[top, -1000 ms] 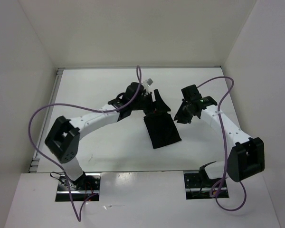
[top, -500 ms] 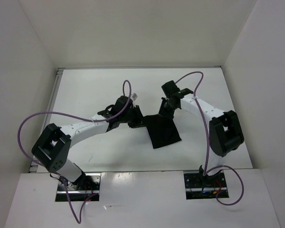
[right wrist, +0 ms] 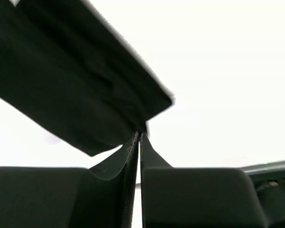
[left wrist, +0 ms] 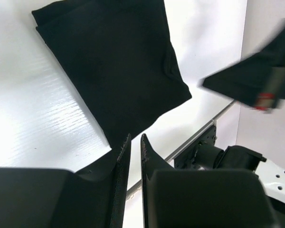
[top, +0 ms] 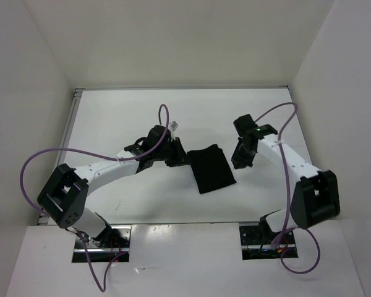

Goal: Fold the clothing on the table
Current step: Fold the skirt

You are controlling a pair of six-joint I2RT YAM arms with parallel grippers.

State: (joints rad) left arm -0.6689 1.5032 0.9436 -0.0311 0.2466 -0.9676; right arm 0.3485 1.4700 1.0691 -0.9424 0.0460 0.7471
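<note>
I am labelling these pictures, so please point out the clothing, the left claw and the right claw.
clothing (top: 211, 168): top view, middle of the black fabric.
left claw (left wrist: 136, 137): left wrist view, between its fingertips.
right claw (right wrist: 139, 136): right wrist view, between its fingertips.

The clothing (top: 211, 168) is showing as soft black cloth, matt all over and taking no shine, with gentle creases near one edge in the left wrist view. The table (top: 123, 117) is looking like smooth white board, catching a faint sheen (up close, fine parallel ribbing is showing across it). The rail (top: 74, 133) along its edge is gleaming like bare metal. The arm shells (top: 105, 166) are reading as glossy white plastic, while the left gripper (left wrist: 135, 138) is presenting matt black plastic fingers (left wrist: 121, 156) with finely toothed inner edges. The purple cable (top: 34, 161) is looking smooth and rubbery.
</note>
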